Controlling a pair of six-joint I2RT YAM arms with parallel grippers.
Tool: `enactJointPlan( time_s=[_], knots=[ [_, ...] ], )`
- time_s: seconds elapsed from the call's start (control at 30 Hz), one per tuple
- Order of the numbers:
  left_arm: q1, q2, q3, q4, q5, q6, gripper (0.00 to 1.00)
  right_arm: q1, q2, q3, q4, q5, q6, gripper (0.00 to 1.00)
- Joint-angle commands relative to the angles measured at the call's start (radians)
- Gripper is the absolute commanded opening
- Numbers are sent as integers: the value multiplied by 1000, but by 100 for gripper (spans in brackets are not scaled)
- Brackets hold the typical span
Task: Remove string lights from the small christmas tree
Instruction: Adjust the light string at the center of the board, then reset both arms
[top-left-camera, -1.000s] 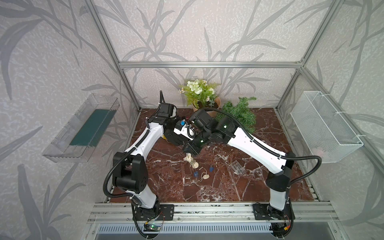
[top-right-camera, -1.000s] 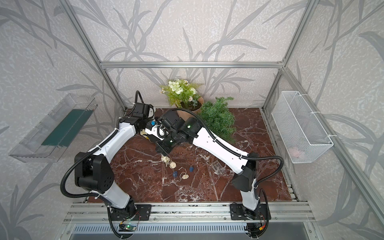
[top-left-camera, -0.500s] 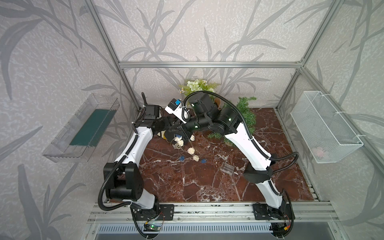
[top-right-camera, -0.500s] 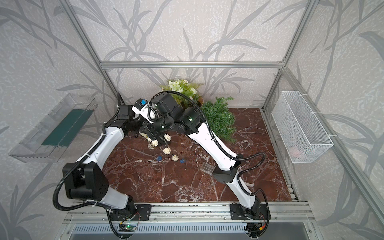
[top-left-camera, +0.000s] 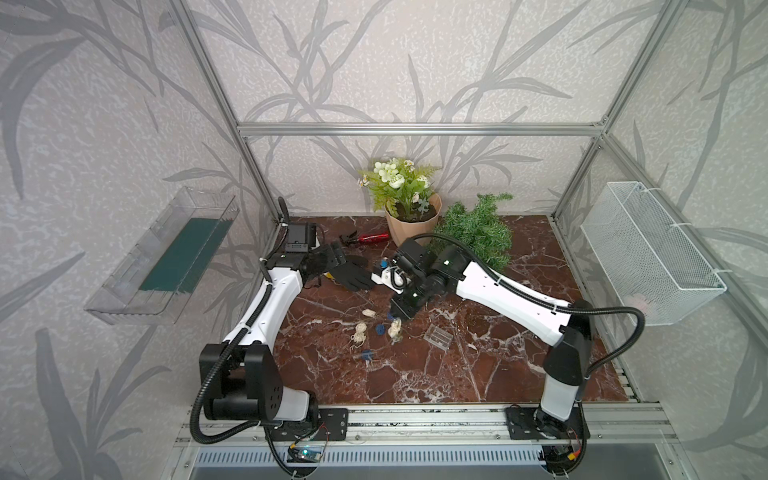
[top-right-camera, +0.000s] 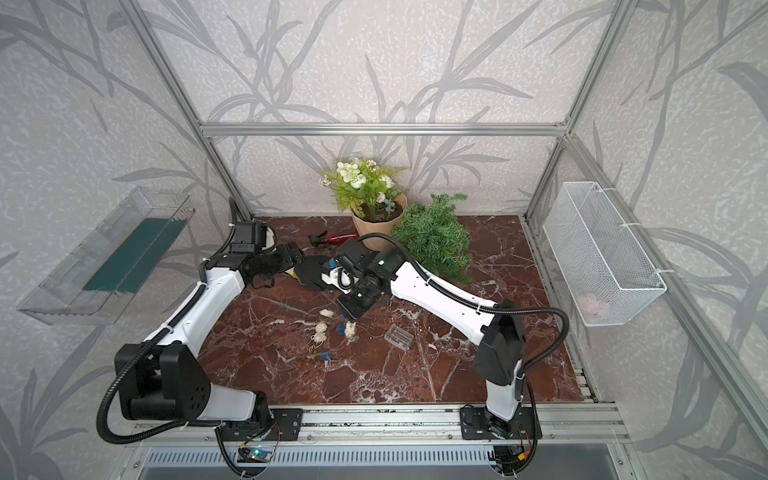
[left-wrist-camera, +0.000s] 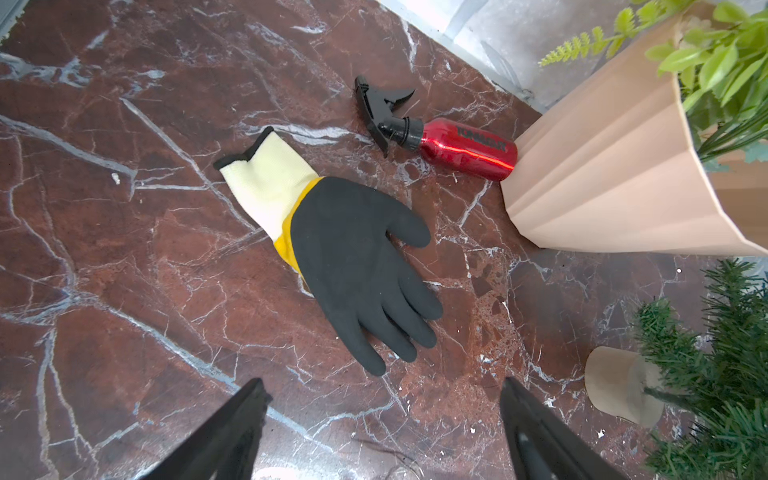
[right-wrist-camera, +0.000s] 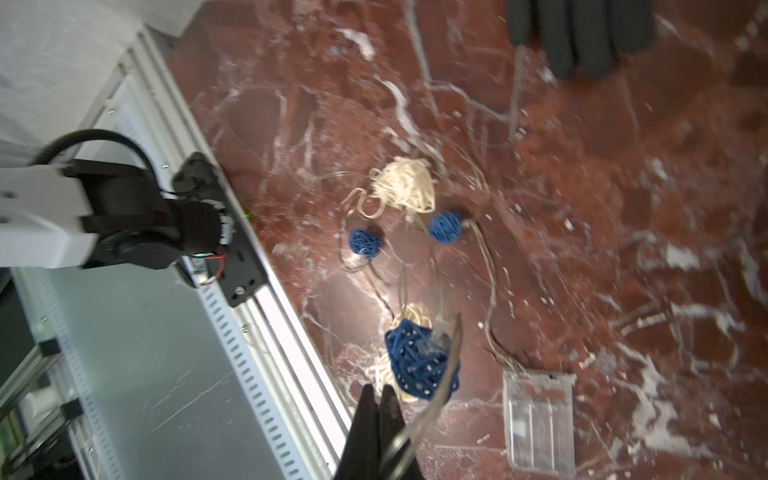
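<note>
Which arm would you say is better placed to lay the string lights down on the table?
The right: the right gripper is shut on the string lights, just above the table. The left gripper is open over the glove, away from them.

Back's crowded for me: glove, spray bottle, peach pot and small christmas tree sit close together. The string lights litter the middle. Front marble tabletop by the rail is wide open.

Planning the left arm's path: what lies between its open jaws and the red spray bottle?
A black coated glove with a cream cuff lies between the left gripper and the red metal spray bottle; the left wrist view shows it.
</note>
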Motion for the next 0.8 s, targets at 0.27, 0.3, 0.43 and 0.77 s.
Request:
enactJointPlan(
  time_s=[0.27, 0.3, 0.43, 0.77],
  knots=[
    [-99, -129, -23, -22, -115, 88, 91, -4, -299, -110, -181, 326, 172, 99],
    [-100, -146, -39, -13, -117, 90, 93, -6, -357, -161, -138, 346, 191, 99],
    [-101, -203, -104, 28, -79, 113, 94, -79, -530, -385, 1, 382, 287, 99],
    [-127, -447, -578, 457, -227, 41, 99, -170, -837, -999, 475, 715, 201, 99]
  ],
)
